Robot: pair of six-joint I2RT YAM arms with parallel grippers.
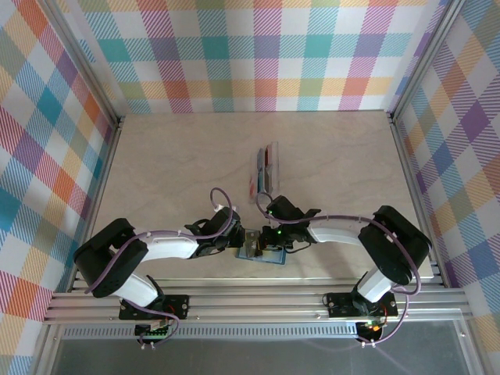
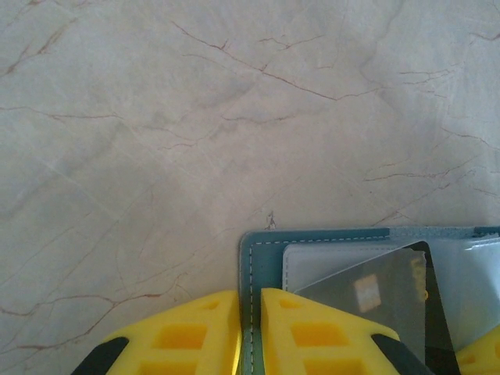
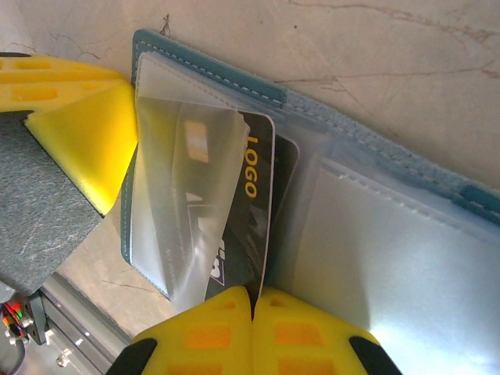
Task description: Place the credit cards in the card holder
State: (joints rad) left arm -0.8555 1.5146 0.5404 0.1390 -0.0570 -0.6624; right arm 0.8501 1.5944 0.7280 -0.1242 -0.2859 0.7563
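Note:
The teal card holder [image 1: 264, 255] lies open near the table's front edge, its clear sleeves [image 3: 391, 250] facing up. My left gripper [image 2: 250, 301] is part open around the holder's stitched teal edge [image 2: 258, 258]. My right gripper [image 3: 252, 295] is shut on a black card with yellow lettering [image 3: 254, 195], whose far end sits under a clear sleeve flap [image 3: 183, 187]. That dark card [image 2: 375, 293] also shows through the sleeve in the left wrist view. Other credit cards [image 1: 266, 168], red and pale, lie in a loose pile further back on the table.
The marble-look table [image 1: 172, 164] is walled by checkered panels on three sides. An aluminium rail [image 1: 258, 301] runs along the near edge just in front of the holder. The left gripper's yellow finger [image 3: 86, 129] sits against the holder's left edge in the right wrist view.

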